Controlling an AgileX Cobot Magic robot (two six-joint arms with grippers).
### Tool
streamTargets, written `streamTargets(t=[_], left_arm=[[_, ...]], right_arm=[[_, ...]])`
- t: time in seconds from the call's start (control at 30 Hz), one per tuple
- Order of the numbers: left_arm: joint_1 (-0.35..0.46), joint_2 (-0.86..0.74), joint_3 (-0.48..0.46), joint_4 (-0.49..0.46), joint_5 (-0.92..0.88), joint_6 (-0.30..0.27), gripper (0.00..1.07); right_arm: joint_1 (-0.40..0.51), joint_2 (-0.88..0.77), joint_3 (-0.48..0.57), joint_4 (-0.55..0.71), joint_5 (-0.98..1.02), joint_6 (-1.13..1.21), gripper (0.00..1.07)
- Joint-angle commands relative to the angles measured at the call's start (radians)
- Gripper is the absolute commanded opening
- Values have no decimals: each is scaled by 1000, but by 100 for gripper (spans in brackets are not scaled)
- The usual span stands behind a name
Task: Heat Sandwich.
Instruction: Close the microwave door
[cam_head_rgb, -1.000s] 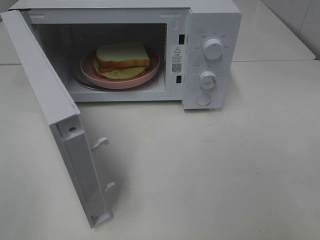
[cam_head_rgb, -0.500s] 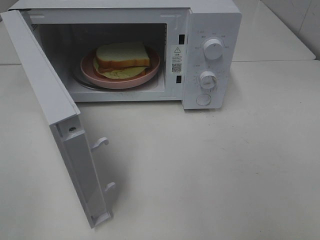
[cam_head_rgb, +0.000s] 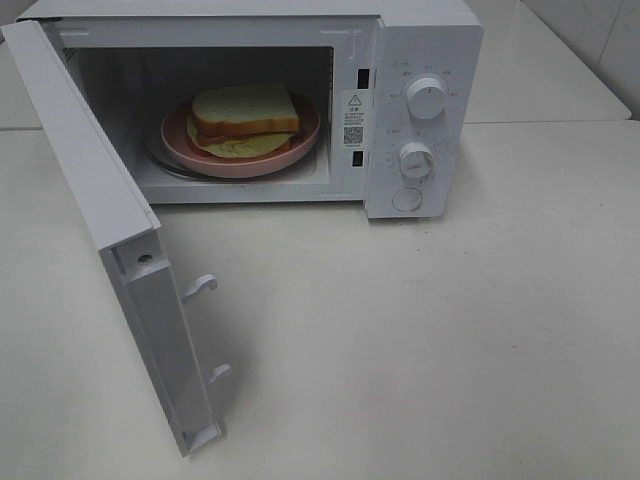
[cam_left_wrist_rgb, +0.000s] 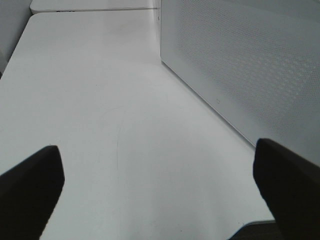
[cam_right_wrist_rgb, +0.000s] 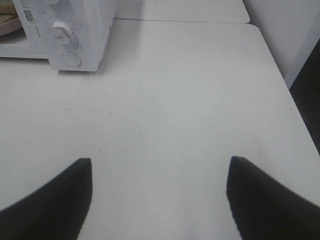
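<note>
Inside the cavity of the white microwave (cam_head_rgb: 425, 40), flat on a round pink plate (cam_head_rgb: 305, 135): the sandwich (cam_head_rgb: 245, 112), white sliced bread with a tan-brown crust and pale yellow-green filling poking out along the front edge. Smaller than the plate, set toward its back half, clear of the cavity walls. Already in place for heating, by the look of it.

Probably light and soft. Would dent under a pinch and could shed the loose filling if tipped or squeezed at a corner. Best not gripped directly. If moved at all, better carried by the plate's front rim, which looks stiff and likely smooth, and kept level to avoid sliding.

Over the bare white table (cam_left_wrist_rgb: 100, 100), the left gripper (cam_left_wrist_rgb: 156, 150): jaws spread wide, empty, beside a perforated white panel (cam_left_wrist_rgb: 240, 75), probably the outer face of the swung-open door (cam_head_rgb: 95, 190). Out in front of the control panel, the right gripper (cam_right_wrist_rgb: 159, 162): jaws likewise apart, holding nothing, well away from the upper knob (cam_head_rgb: 427, 98) and lower knob (cam_head_rgb: 416, 160). Neither seen from the high camera.

Left to do, by judgement: push the door shut from its outer face near the free edge, then turn a knob.
</note>
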Motion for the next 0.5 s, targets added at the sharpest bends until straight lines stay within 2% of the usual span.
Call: streamTargets(t=[0.03,0.5], left_arm=[[-6,-23,1,-2,-14,-2,98],[-6,-17,1,-2,-14,-2,98]], right_arm=[[-7,-28,1,0,-5,-7,71],[-7,-28,1,-1,-5,-4,71]])
